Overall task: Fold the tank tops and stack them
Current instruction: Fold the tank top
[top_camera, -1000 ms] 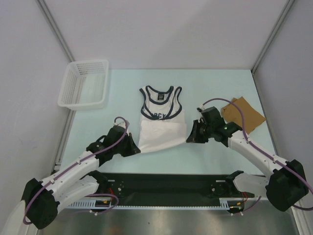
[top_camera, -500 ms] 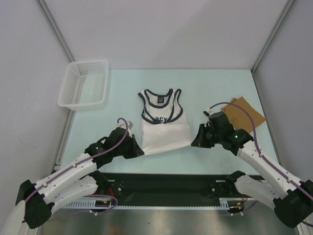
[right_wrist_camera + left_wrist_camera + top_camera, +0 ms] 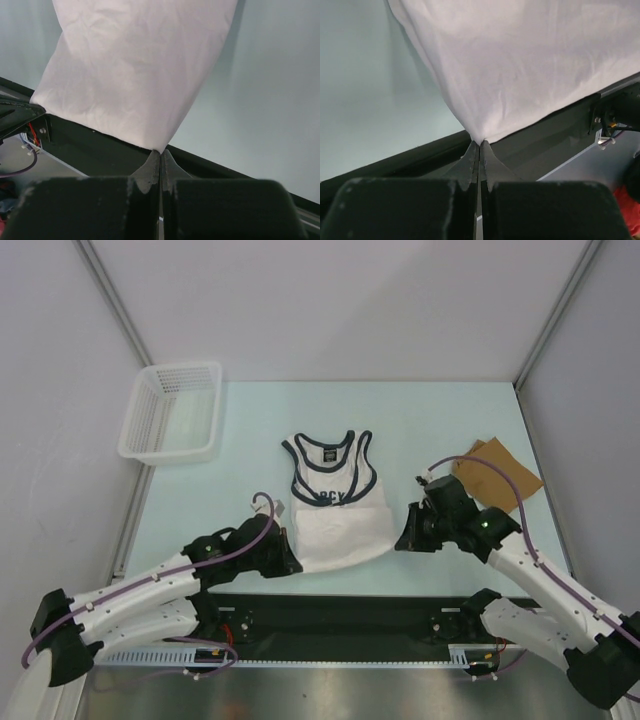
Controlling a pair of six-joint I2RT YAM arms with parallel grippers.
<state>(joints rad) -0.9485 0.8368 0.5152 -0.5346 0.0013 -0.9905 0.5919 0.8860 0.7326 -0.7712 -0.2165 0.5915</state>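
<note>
The white tank top point(image 3: 336, 510) with navy trim and a chest print lies in the middle of the table, straps at the far end. Its near hem is lifted off the table. My left gripper point(image 3: 291, 562) is shut on the hem's left corner, which shows in the left wrist view point(image 3: 479, 142) as white cloth point(image 3: 520, 65). My right gripper point(image 3: 400, 538) is shut on the right corner, also seen in the right wrist view point(image 3: 160, 150) under the cloth point(image 3: 135, 70). The tan-brown tank top point(image 3: 497, 473) lies folded at the far right.
A white plastic lattice basket point(image 3: 172, 410) stands at the far left. The black rail point(image 3: 340, 615) along the table's near edge runs just below the hem. The enclosure walls close in on both sides.
Both grippers have drawn the white top's hem toward the near edge. The whole top has slid nearer, and the left gripper has shifted right.
</note>
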